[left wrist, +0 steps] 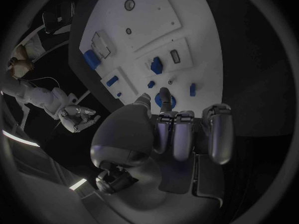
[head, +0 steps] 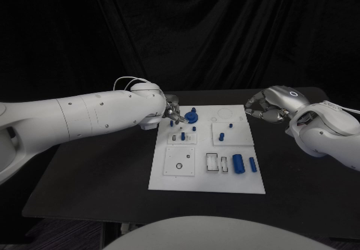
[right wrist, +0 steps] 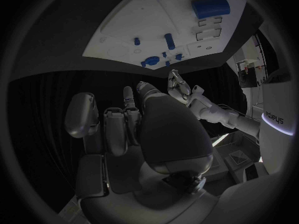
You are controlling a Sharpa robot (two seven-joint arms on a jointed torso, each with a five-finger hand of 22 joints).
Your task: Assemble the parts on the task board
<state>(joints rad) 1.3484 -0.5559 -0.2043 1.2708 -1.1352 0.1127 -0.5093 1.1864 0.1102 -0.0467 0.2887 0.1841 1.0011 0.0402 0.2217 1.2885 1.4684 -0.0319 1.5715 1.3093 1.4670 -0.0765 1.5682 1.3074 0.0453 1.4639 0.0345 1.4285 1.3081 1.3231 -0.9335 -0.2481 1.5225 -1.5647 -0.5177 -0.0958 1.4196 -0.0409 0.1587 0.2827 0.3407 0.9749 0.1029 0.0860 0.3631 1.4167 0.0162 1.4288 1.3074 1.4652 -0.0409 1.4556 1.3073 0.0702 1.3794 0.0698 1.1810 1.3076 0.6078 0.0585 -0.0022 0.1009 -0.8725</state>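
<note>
Here the left robot hand (head: 171, 111) hovers near the round blue part (head: 191, 116).

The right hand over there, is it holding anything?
No. The right hand hangs beside the white board with its fingers curled, nothing between them.

A black curtain (head: 225, 41) hangs in folds across the whole upper part of the head view, closing off the room behind. Below it a black table (head: 90, 177) fills the middle of the frame. At the lower left corner a strip of dark, streaked floor (head: 52, 232) shows under the table's edge.
</note>
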